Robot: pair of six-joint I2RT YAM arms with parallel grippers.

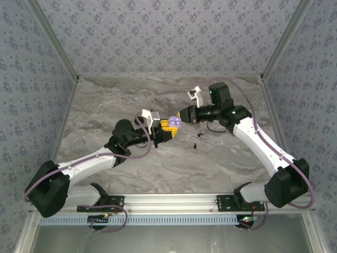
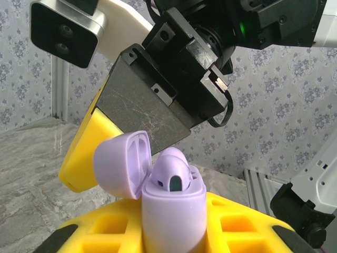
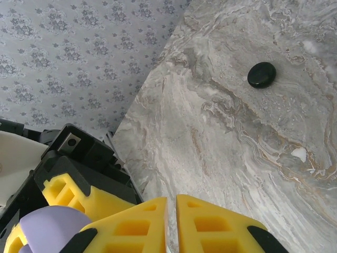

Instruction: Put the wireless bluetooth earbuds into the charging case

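Left claw [image 2: 174, 240] clamped on the open lilac case [image 2: 174, 211], both lilac earbuds [image 2: 169, 169] sitting in its top, depth unclear; right claw [image 3: 171, 221] pinched closed just beside it, apparently empty, so nearly done.

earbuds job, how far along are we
Done: the case is open with both lilac earbuds standing in it. In hand: the left gripper grips the case, and the right gripper, shut, sits right beside it. To do: small black pieces lie on the table; the lid is open.
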